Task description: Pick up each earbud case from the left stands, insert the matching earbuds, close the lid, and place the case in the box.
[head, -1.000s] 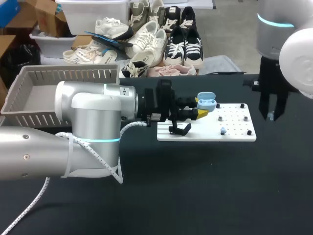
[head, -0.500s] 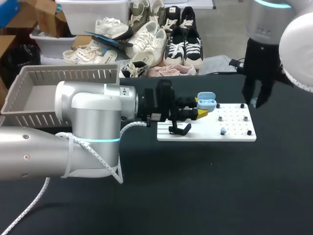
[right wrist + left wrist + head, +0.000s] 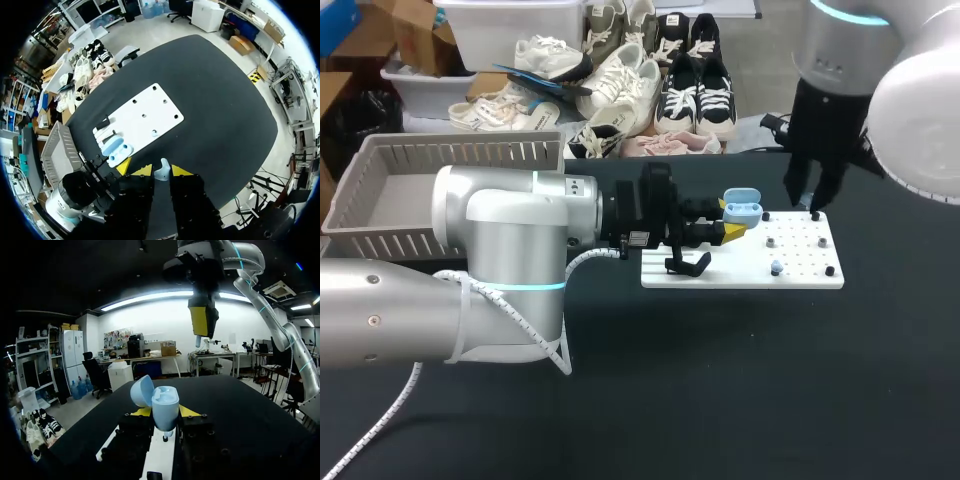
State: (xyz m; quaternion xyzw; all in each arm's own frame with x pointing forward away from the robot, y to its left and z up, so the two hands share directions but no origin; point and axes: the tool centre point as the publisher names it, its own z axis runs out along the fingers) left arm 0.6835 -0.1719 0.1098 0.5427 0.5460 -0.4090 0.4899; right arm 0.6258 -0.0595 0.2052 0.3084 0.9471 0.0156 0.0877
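My left gripper (image 3: 728, 226) is shut on a light blue earbud case (image 3: 743, 210), held over the left part of the white board (image 3: 800, 275) with its lid open. In the left wrist view the case (image 3: 165, 408) sits upright between the yellow tips, its lid (image 3: 142, 390) tipped back. My right gripper (image 3: 809, 200) hangs over the board's far right corner. It is shut on a pale blue earbud (image 3: 161, 170) and hangs above and beyond the case as the right gripper (image 3: 202, 320). A second earbud (image 3: 776, 268) lies on the board.
Black stands (image 3: 688, 265) rise at the board's left end. A grey slatted basket (image 3: 460, 151) sits at the far left, partly behind my left arm. In the right wrist view the board (image 3: 142, 117) lies far below, with the basket (image 3: 56, 152) beside it.
My right arm has swung left and toward the back, from beyond the board's right end to above its far right corner. The left arm and the case have not moved.
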